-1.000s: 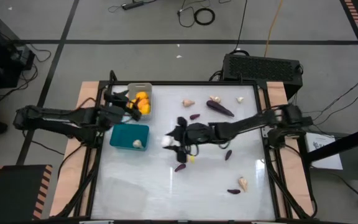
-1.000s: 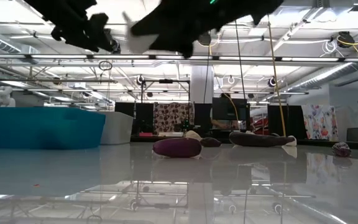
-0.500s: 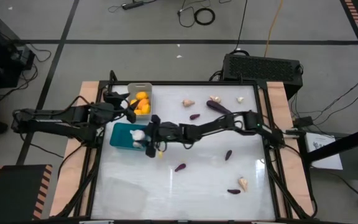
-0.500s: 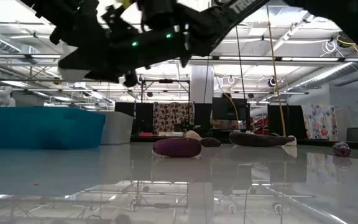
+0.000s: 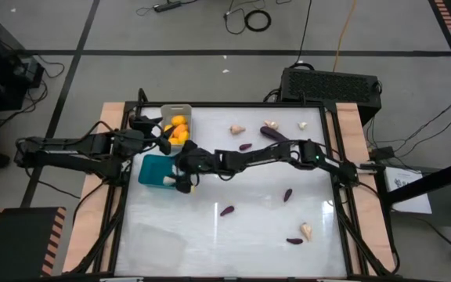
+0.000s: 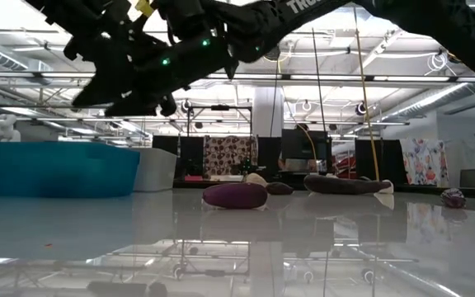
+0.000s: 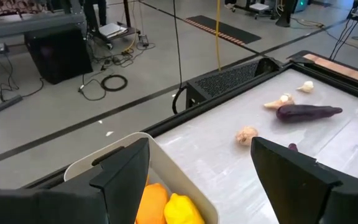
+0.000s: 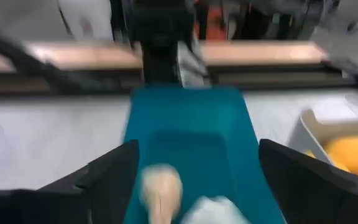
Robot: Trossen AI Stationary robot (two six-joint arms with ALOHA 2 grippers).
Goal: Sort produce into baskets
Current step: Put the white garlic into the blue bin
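Observation:
My right gripper (image 8: pixel 191 180) hangs open over the near-right end of the teal basket (image 5: pixel 153 166), with nothing between its fingers. Two pale garlic bulbs (image 8: pixel 160 186) lie in that basket below it. My left gripper (image 7: pixel 197 180) stands open above the light grey basket (image 5: pixel 177 117), which holds yellow-orange fruits (image 7: pixel 166 208). On the table lie more garlic bulbs (image 5: pixel 237 130) and dark purple eggplants, the largest one (image 5: pixel 276 137) at the far side. A clear basket (image 5: pixel 159 243) stands faintly at the near left.
Loose pieces are scattered over the right half: eggplants (image 5: pixel 227 211), (image 5: pixel 287 194), (image 5: pixel 294 241) and a bulb (image 5: pixel 307 230) near the front right. My right arm (image 5: pixel 288 153) reaches across the table's middle. A black box (image 5: pixel 331 84) stands beyond the far edge.
My right gripper has gone from the table's middle toward the left edge and a little down, carrying a pale bulb to above the teal basket. The bulb is no longer at its fingertips and lies in the basket.

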